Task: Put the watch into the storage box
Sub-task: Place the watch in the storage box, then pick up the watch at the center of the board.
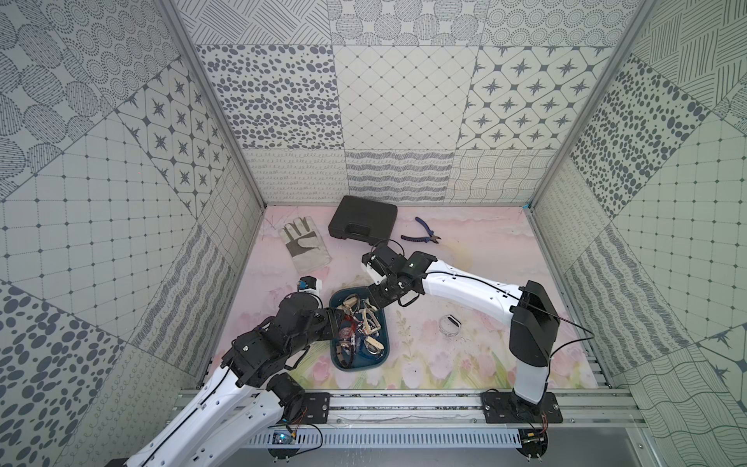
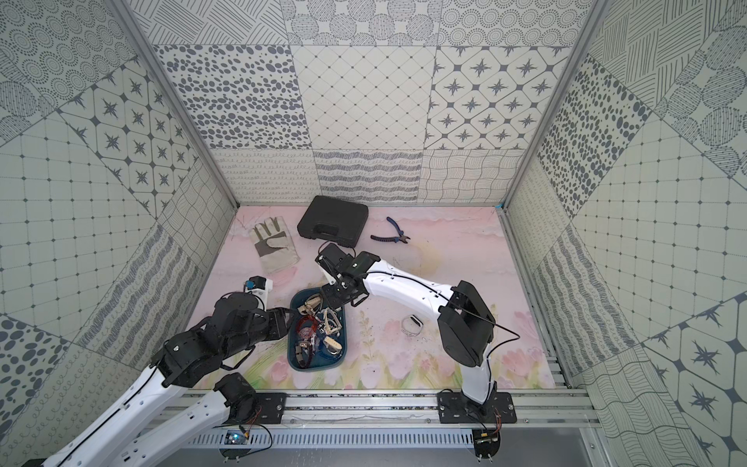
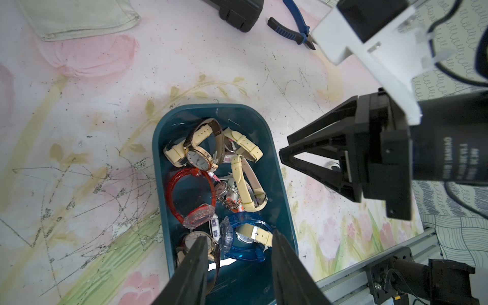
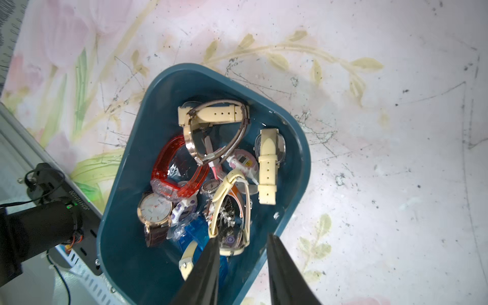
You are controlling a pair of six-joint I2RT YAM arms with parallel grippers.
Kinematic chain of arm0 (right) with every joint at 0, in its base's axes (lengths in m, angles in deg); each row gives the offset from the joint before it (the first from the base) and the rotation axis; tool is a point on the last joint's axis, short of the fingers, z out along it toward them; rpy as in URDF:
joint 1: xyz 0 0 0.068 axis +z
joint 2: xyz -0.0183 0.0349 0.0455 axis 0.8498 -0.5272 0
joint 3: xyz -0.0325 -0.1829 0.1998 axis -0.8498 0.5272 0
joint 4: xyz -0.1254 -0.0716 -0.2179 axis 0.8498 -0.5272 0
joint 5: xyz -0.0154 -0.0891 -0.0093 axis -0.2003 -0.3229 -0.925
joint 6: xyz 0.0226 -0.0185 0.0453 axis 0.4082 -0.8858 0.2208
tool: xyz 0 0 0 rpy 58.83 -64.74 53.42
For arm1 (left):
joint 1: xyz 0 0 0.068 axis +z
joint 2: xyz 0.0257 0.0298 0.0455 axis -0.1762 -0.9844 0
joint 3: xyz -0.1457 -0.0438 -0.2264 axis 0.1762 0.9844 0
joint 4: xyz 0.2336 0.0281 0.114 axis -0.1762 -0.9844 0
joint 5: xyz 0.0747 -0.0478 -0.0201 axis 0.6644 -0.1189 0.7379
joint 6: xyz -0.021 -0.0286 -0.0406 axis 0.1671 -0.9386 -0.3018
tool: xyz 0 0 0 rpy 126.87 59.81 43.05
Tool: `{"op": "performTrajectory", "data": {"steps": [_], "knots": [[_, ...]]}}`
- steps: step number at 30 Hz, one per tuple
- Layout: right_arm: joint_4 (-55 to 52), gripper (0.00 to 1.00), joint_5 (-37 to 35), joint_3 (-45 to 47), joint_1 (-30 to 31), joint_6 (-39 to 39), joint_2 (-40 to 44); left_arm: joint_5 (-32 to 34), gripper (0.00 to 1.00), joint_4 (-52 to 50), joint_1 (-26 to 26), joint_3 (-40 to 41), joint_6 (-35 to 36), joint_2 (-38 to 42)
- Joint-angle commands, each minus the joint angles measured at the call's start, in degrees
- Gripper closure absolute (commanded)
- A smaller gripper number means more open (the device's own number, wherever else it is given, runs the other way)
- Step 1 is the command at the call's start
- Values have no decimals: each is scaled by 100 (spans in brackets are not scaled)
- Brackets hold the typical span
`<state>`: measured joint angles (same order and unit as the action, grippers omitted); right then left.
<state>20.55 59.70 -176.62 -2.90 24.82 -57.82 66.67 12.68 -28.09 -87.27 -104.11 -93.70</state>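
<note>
1. The storage box (image 3: 160, 163) sits on the counter (image 1: 485, 234) between the two arms. It's already heaped with watches: cream straps, a red see-through one, a blue one and a couple of gold-rimmed dials.
2. One clear-band watch (image 1: 450, 325) isn't in yet. It lies on the counter well apart from the box, on the right arm's side, near that arm's elbow.
3. The right fingers (image 4: 208, 264) hang over the far end of the box, partly apart with nothing between them. The left fingers (image 3: 195, 264) reach over the box from the left arm's side, also partly apart and empty.
4. Worry one: a looped cream-strap watch (image 4: 220, 195) stands up just beside a right fingertip. A sloppy pull-away could hook the loop and drag that watch out over the rim.
5. Worry two: both arms crowd the same small box. Moving at once, they could knock each other or shove the box, which looks light enough to slide.
6. Worry three: the loose watch looks thin and see-through, so a pinch could slip off the band. It's also tucked close to the right arm, so the reach is probably awkward.
</note>
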Motion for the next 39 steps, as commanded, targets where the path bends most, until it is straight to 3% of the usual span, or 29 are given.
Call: {"op": "performTrajectory", "data": {"steps": [1,4,8,12,17,21,26,29,39], "knots": [[272,65,59,485,-121,158,574,-562,57,609,-99,-209,233,-413],[469,65,-28,1354,-515,268,1474,-458,57,893,-652,-371,263,-970],[826,64,310,3059,-1714,497,2958,76,56,1057,-1824,-1016,516,-2330],[844,64,321,4120,-2592,583,4045,-512,56,1482,-2092,-1629,566,-3688],[850,64,412,4691,-3057,636,4489,-721,58,1502,-2592,-2630,788,-5197],[855,63,419,4958,-3549,596,4753,-1067,69,1689,-2629,-2979,640,-6051],[920,63,660,5107,-4064,563,4974,-930,67,1875,-2622,-3593,619,-7038],[951,63,674,5126,-4118,563,5006,-959,58,1911,-2507,-3915,598,-7529],[982,63,754,5138,-4141,496,5092,-1107,58,1829,-2285,-4460,669,-8385]]}}
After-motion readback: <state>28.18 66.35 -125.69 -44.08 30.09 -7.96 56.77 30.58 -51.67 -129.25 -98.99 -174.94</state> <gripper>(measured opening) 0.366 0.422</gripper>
